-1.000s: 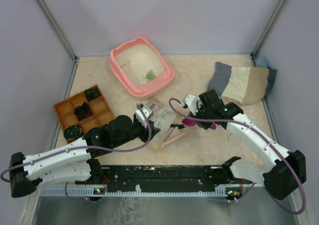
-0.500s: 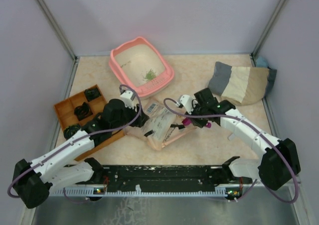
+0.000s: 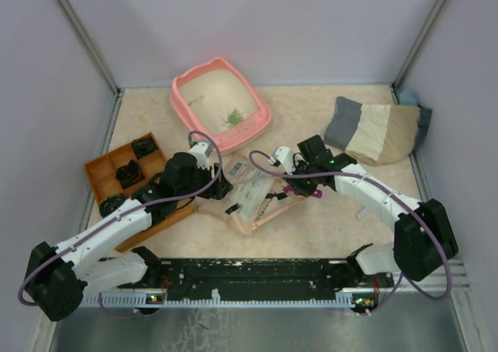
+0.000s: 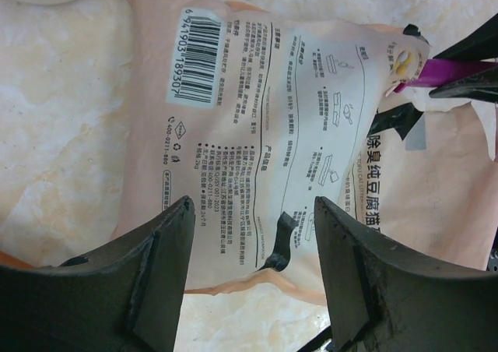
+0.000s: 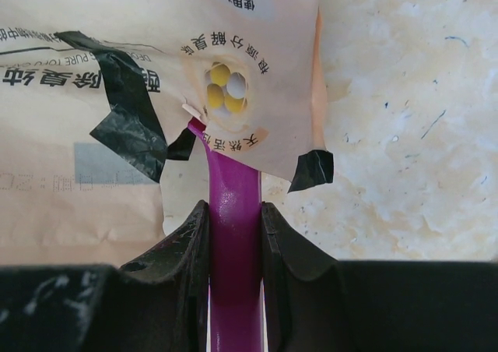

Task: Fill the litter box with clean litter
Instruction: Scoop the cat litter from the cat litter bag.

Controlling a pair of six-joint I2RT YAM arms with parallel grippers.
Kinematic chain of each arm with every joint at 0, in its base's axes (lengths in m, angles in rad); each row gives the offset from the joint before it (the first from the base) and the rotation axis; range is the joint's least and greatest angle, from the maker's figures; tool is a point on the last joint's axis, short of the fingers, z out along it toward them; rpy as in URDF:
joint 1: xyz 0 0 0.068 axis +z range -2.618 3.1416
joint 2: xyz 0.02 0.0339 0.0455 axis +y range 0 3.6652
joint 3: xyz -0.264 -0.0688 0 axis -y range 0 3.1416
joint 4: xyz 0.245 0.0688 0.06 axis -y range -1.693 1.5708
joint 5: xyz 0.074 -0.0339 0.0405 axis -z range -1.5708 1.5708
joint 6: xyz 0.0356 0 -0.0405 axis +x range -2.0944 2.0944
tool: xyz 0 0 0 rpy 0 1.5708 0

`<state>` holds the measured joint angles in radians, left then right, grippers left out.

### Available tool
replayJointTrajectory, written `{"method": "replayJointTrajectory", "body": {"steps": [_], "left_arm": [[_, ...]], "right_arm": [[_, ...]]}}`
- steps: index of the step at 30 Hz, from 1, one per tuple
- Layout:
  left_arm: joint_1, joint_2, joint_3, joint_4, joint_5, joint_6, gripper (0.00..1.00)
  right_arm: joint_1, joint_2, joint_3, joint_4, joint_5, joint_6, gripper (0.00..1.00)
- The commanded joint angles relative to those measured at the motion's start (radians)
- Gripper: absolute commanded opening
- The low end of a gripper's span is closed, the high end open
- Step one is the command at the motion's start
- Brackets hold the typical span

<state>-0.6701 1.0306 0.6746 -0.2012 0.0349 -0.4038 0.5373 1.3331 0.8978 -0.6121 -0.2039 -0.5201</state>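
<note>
The salmon-pink litter box [image 3: 184, 107] stands at the back of the table, with a small pile of green clean litter [image 3: 233, 118] inside it. A beige printed paper bag [image 3: 250, 195] [image 4: 264, 126] lies flat between my arms. My left gripper [image 3: 221, 185] [image 4: 253, 209] hovers open over the bag's edge, with nothing between its fingers. My right gripper [image 3: 300, 181] [image 5: 235, 209] is shut on the handle of a magenta tool [image 5: 233, 182] [image 4: 453, 70]. The tool's pointed tip shows at the bag's [image 5: 117, 64] cut edge.
An orange compartmented tray [image 3: 99, 170] holding black items sits on the left beside my left arm. A folded grey and beige cloth [image 3: 378, 131] lies at the back right. The black mounting rail [image 3: 257, 274] runs along the near edge.
My left jaws have widened and the left arm has swung down and leftward beside the bag. My right gripper has carried the tool a little left, toward the bag.
</note>
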Motion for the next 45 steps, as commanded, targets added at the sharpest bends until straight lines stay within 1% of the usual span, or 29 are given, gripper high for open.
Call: {"method": "replayJointTrajectory", "body": {"steps": [1, 5, 10, 12, 17, 23, 28, 32, 39, 45], "left_arm": [[0.009, 0.01, -0.015, 0.031, 0.026, -0.01, 0.68], [0.009, 0.024, -0.014, 0.035, 0.037, -0.009, 0.66], [0.009, 0.028, 0.023, 0.021, 0.116, 0.052, 0.63], [0.009, 0.032, 0.033, 0.012, 0.124, 0.071, 0.63], [0.01, 0.047, 0.031, 0.001, 0.096, 0.054, 0.63], [0.009, 0.071, 0.02, 0.011, 0.077, 0.026, 0.62], [0.01, 0.086, 0.03, 0.009, 0.056, 0.02, 0.62], [0.01, 0.092, 0.033, 0.006, 0.063, 0.02, 0.62], [0.01, 0.084, 0.054, -0.01, 0.096, 0.046, 0.62], [0.01, 0.074, 0.069, -0.017, 0.111, 0.053, 0.62]], "right_arm": [[0.0, 0.026, 0.009, 0.194, -0.086, 0.009, 0.0], [0.0, 0.033, -0.018, 0.275, -0.118, 0.005, 0.0], [0.0, 0.064, -0.032, 0.356, -0.155, 0.004, 0.0], [0.0, 0.066, -0.026, 0.354, -0.152, 0.014, 0.0], [-0.007, 0.019, -0.045, 0.337, -0.123, 0.024, 0.0], [-0.03, -0.025, -0.061, 0.288, -0.164, 0.036, 0.0], [-0.047, -0.096, -0.1, 0.287, -0.151, 0.058, 0.0], [-0.087, -0.159, -0.12, 0.265, -0.169, 0.076, 0.0], [-0.099, -0.254, -0.155, 0.224, -0.156, 0.108, 0.0], [-0.144, -0.307, -0.185, 0.211, -0.175, 0.144, 0.0]]}}
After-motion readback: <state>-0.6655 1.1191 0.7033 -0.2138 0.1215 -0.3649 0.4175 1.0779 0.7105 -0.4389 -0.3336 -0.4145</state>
